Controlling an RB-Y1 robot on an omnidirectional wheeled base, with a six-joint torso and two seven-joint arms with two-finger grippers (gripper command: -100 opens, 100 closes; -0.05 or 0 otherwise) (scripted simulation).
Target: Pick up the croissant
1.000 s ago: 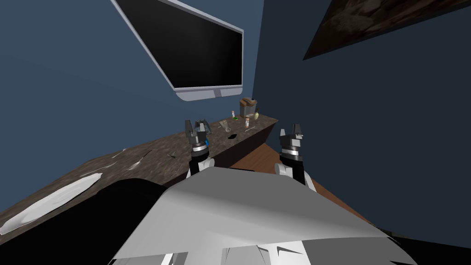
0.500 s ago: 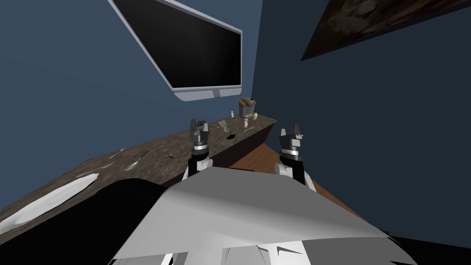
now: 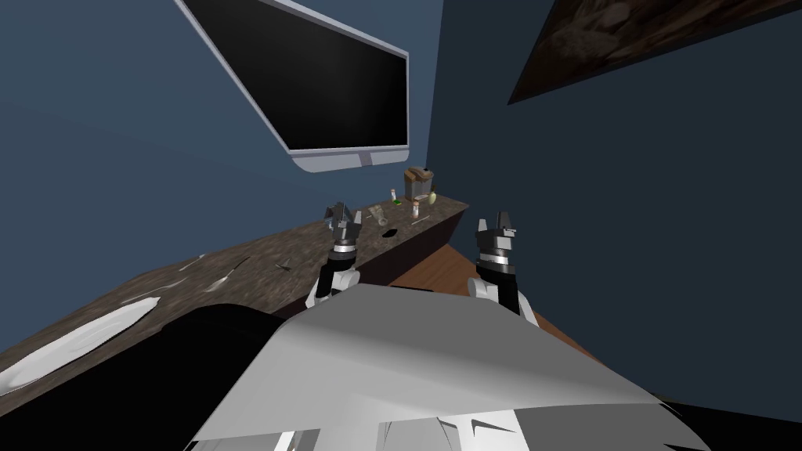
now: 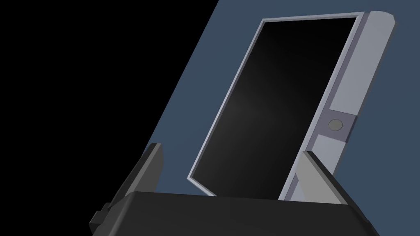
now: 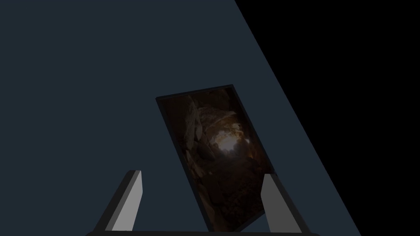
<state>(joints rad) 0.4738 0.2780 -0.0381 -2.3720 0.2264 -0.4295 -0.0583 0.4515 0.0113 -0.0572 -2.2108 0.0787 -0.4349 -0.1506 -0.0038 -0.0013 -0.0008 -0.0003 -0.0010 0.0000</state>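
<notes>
Several small things stand at the far end of the dark speckled counter (image 3: pixel 258 270): a brown and grey boxy thing (image 3: pixel 419 182), little bottles (image 3: pixel 416 207), a pale rounded item (image 3: pixel 432 200). I cannot tell which of them is the croissant. My left gripper (image 3: pixel 343 213) is raised over the counter's front edge, well short of those things, and it is open with nothing between its fingers (image 4: pixel 230 149). To the right, over the floor, my right gripper (image 3: pixel 495 222) is raised too, open and holding nothing (image 5: pixel 202 174).
A large dark screen (image 3: pixel 321 86) hangs on the blue wall above the counter. A white plate (image 3: pixel 70 344) and pale cutlery (image 3: pixel 223 278) lie at the counter's near left. A small black item (image 3: pixel 389 232) lies mid-counter. Wooden floor (image 3: pixel 438 270) runs between counter and right wall.
My left gripper has turned at the wrist and shifted a little to the right, toward the counter's far end. The head view has drifted slightly. The right arm has held still.
</notes>
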